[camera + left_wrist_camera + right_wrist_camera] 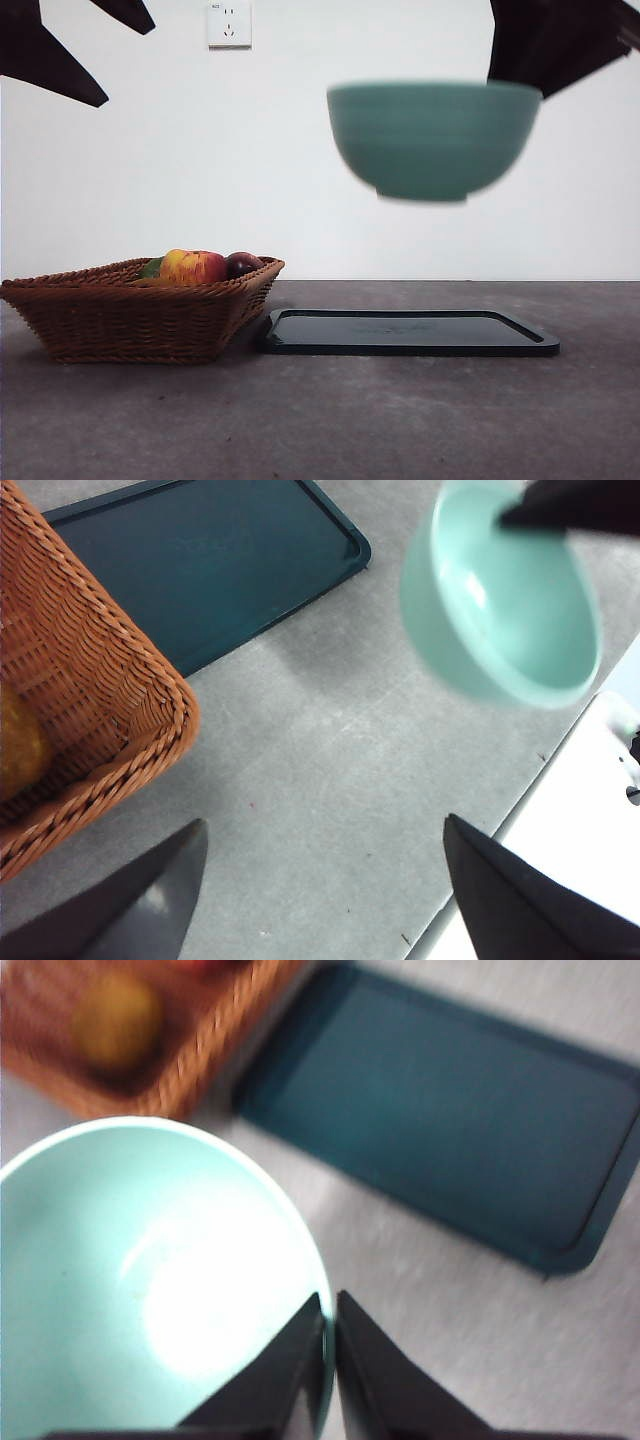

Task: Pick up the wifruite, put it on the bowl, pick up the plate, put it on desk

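The teal bowl hangs in the air above the black tray, blurred by motion. My right gripper is shut on its rim, one jaw inside the bowl and one outside, coming down from the top right. The bowl looks empty. Fruit lies in the wicker basket: a red-yellow one, a dark one and a brownish-green round one; I cannot tell which is the wifruite. My left gripper is open and empty, high over the desk beside the basket. The black tray is likely the plate.
The brown wicker basket stands at the left. A flat black tray lies next to it in the middle. A wall socket is on the white wall behind. The desk's edge runs close to the left gripper.
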